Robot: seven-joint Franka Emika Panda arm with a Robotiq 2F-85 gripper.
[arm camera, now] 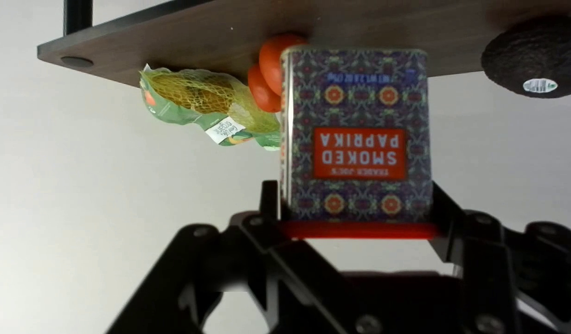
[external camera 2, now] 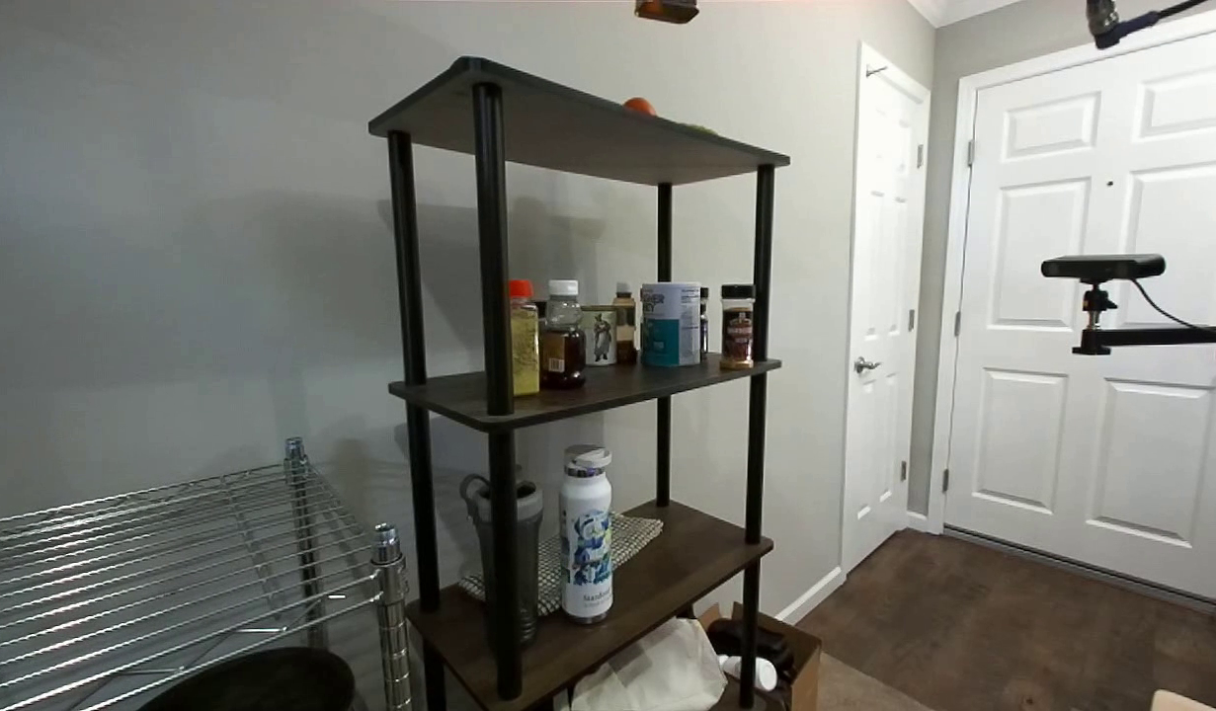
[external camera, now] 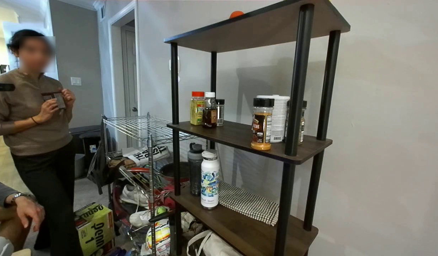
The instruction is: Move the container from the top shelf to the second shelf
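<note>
1. In the wrist view the pincer [arm camera: 357, 208] pinches the container [arm camera: 357, 111], a patterned tin labelled Smoked Paprika, its fingers [arm camera: 268, 202] against 2 opposite sides close to the red lid.
2. The container is held in front of the top shelf [arm camera: 202, 37], covering part of that board's edge from this camera; its lettering appears upside down.
3. On the top shelf lie 2 red-orange fruits [arm camera: 270, 58], partly hidden by the container, with a net bag [arm camera: 197, 95] just beside them and a dark avocado [arm camera: 535, 55] well apart from them.
4. 1 level below the top shelf is the 2nd shelf [external camera: 236, 134], carrying, among other things, a red-capped shaker [external camera: 197, 110], a white-capped bottle [external camera: 209, 113] of dark liquid, a black-lidded seasoning jar [external camera: 262, 124] and a white canister [external camera: 278, 119].
5. 2 levels below the top shelf, the lower board [external camera: 247, 229] holds an upright white bottle [external camera: 209, 181] just beside a dark tumbler [external camera: 195, 170], plus a checked mat [external camera: 247, 202].
6. Lower than the top shelf and off to its side, a wire rack [external camera 2: 193, 553] shows in both exterior views.
7. Well apart from the top shelf, a person [external camera: 44, 131] in a brown sweater stands in an exterior view, face blurred.
</note>
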